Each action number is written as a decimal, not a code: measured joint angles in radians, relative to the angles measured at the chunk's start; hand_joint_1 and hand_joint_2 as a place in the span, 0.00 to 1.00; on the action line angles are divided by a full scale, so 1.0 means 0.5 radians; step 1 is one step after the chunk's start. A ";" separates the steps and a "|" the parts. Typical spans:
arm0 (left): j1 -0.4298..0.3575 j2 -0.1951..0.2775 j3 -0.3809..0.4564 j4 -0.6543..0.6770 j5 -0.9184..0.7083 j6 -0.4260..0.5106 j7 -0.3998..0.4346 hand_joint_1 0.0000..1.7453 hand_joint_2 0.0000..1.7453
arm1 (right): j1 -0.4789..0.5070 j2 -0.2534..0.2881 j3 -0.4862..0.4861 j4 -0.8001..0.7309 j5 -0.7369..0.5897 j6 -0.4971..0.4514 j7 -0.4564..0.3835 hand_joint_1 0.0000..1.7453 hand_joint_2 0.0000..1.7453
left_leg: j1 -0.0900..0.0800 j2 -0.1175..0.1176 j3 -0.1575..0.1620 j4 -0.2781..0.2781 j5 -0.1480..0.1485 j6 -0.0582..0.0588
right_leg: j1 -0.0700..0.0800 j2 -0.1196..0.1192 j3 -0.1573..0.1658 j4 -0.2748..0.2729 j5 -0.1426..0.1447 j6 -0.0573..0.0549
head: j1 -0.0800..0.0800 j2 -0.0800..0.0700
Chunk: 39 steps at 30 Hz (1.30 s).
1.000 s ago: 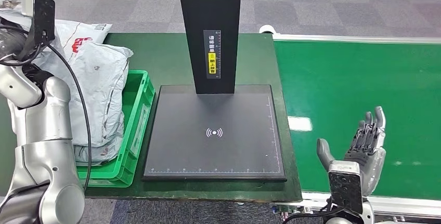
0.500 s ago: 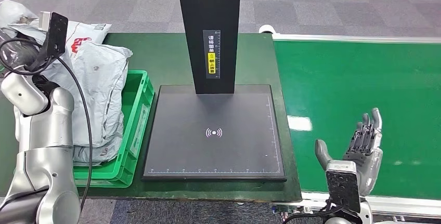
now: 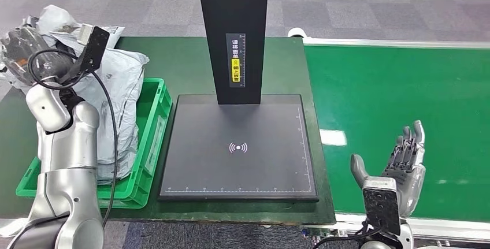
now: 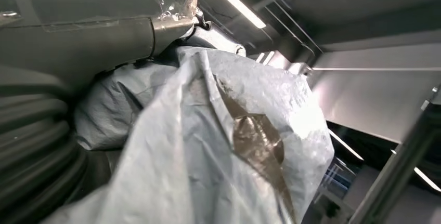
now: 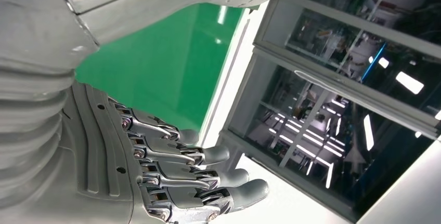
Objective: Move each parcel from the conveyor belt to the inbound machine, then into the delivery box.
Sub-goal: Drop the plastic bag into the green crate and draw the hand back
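My left hand (image 3: 22, 49) is raised at the far left, above the back of the green crate (image 3: 151, 139), and grips a crumpled grey parcel (image 3: 55, 18). In the left wrist view the same parcel (image 4: 218, 130) bulges out of the left hand (image 4: 83, 37) and hides its fingers. Several grey parcels (image 3: 118, 87) are piled in the crate. The black inbound machine (image 3: 240, 162) lies bare in the middle, under its column (image 3: 232, 29). My right hand (image 3: 404, 159) is held open over the near edge of the green conveyor belt (image 3: 393, 87); its fingers (image 5: 208, 174) hold nothing.
The crate stands against the left side of the machine's platform, and the belt runs along its right side. A grey floor lies beyond the dark green table (image 3: 173, 58). The left arm's cable (image 3: 110, 127) hangs over the crate.
My left arm has shifted a little to the right and brought its hand and the crumpled parcel further into the head view. The right hand has hardly moved.
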 joint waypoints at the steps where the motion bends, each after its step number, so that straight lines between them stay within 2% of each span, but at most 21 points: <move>1: 0.013 -0.021 0.000 -0.009 -0.001 -0.018 -0.015 1.00 1.00 | 0.001 0.000 -0.001 0.000 -0.004 -0.005 0.002 0.00 1.00 | 0.000 0.001 0.000 0.000 0.000 0.000 | 0.000 0.001 -0.001 0.000 0.000 0.000 | 0.000 0.000; 7: 0.106 -0.154 -0.028 -0.070 0.099 -0.153 -0.119 1.00 1.00 | 0.019 0.000 -0.007 0.000 -0.036 -0.016 -0.001 0.00 1.00 | 0.000 -0.001 0.000 0.000 0.000 0.000 | 0.000 0.000 0.000 -0.001 0.000 0.000 | 0.000 0.000; 13: 0.162 -0.209 -0.114 -0.065 0.193 -0.310 -0.170 1.00 1.00 | 0.048 0.000 -0.011 -0.001 -0.059 -0.014 -0.011 0.00 1.00 | -0.001 0.001 0.001 0.000 -0.001 0.000 | 0.000 0.001 -0.001 -0.001 0.000 0.000 | 0.000 0.000; 17: 0.168 -0.238 -0.170 0.052 0.362 -0.405 -0.285 1.00 1.00 | 0.058 0.000 -0.021 -0.001 -0.074 0.004 -0.032 0.00 1.00 | 0.000 0.000 0.001 0.000 0.000 0.000 | 0.000 0.000 0.000 -0.001 0.000 0.000 | 0.000 0.000; 22: 0.170 -0.256 -0.225 0.263 0.402 -0.369 -0.290 1.00 1.00 | 0.066 0.000 -0.024 -0.001 -0.081 0.015 -0.037 0.00 1.00 | 0.000 0.001 0.001 0.000 -0.001 0.000 | 0.000 0.001 0.001 -0.001 0.000 0.000 | 0.000 0.000; 33: 0.158 -0.248 -0.230 0.603 0.373 -0.250 -0.206 1.00 1.00 | 0.084 0.000 -0.044 -0.001 -0.083 0.031 -0.042 0.00 1.00 | 0.000 0.001 0.002 0.000 -0.001 0.000 | 0.001 0.001 0.001 -0.001 0.000 0.000 | 0.000 0.000; 39: 0.167 -0.211 -0.219 0.674 0.216 -0.125 0.042 1.00 1.00 | 0.082 0.000 -0.045 -0.001 -0.072 0.053 -0.041 0.00 1.00 | 0.000 0.002 0.002 0.000 -0.001 0.000 | 0.001 0.001 0.002 -0.001 0.000 0.000 | 0.000 0.000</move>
